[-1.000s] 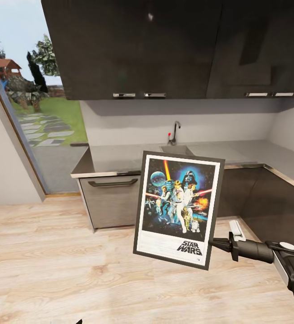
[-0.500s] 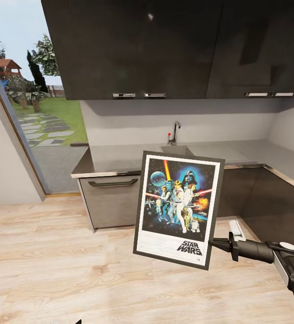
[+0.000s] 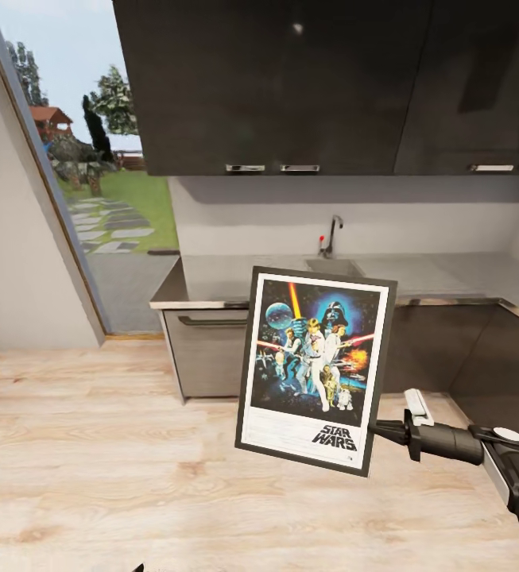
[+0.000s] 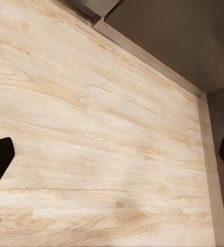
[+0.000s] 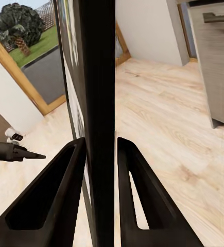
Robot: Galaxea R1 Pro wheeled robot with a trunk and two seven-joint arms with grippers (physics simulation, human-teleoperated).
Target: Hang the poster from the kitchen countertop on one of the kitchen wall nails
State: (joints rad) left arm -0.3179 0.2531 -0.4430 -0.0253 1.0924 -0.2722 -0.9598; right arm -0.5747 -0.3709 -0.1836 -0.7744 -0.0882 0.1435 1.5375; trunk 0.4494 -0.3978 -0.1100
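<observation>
Right end effector (image 3: 380, 430) pinches the poster (image 3: 316, 369) by its lower right edge; poster upright, long axis vertical, held clear of the surface (image 3: 283, 280) behind it. Left end effector (image 4: 112, 154) spread, over wooden floor (image 4: 91, 144). No wall nail visible.

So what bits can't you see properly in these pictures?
- Wall nails: cannot be made out on the pale wall in the head view.
- Poster: its back is turned from the head camera; the right wrist view gives its black edge.
- Right gripper: fingertips hidden behind the frame in the head view.
- Left gripper: two dark fingertips at the picture's edges, the rest cut off.
- Sink: inside too shallow an angle.
</observation>
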